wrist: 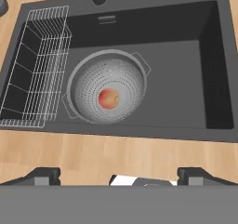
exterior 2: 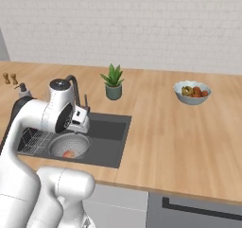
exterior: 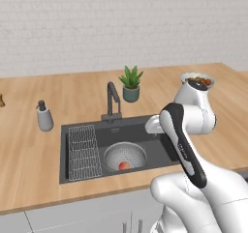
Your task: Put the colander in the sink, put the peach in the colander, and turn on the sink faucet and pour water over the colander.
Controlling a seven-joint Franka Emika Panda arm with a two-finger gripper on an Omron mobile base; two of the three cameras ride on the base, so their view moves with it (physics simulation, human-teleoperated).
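Peach (wrist: 109,98) sitting inside the colander (wrist: 88,86), colander down in the sink (wrist: 186,69) beside the wire rack (wrist: 35,65), jaws spread wide and holding nothing, up above the sink's front edge, faucet (exterior: 113,99) behind

wall: white brick (exterior: 97,24) | counter: light wood (exterior 2: 189,142) (grey cabinets (exterior: 72,217) below)

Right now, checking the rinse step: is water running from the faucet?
No: the sink faucet shows no stream above the colander.

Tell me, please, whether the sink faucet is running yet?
Off: no stream falls from the sink faucet onto the colander.
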